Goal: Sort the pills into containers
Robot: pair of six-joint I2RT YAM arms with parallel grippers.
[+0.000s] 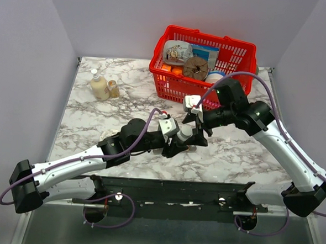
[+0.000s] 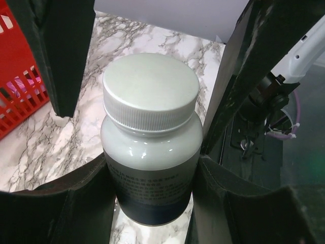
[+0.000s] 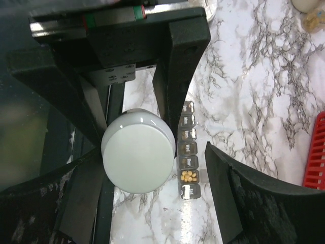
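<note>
Just right of the bottle [image 3: 137, 152] in the right wrist view, we see the containers [image 3: 188, 147] running top-to-bottom. The right gripper [image 3: 152, 168] straddles the bottle, spread wide, and the left gripper [image 2: 152, 101] is clamped on it.

This was a robotics lab test cell, not a lived-in room. Plain pale grey walls [image 1: 174, 23] boxed in a marble-patterned desk [image 1: 91, 123] on three sides. The left arm [image 1: 77, 164] and right arm [image 1: 286, 149], white and black with purple cables [image 1: 243, 73] trailing along them, were bolted to a black rail [image 1: 170, 191] at the near edge. A red basket [image 1: 176, 87] of packaged goods and two small bottles [image 1: 100, 88] stood on the desk.
</note>
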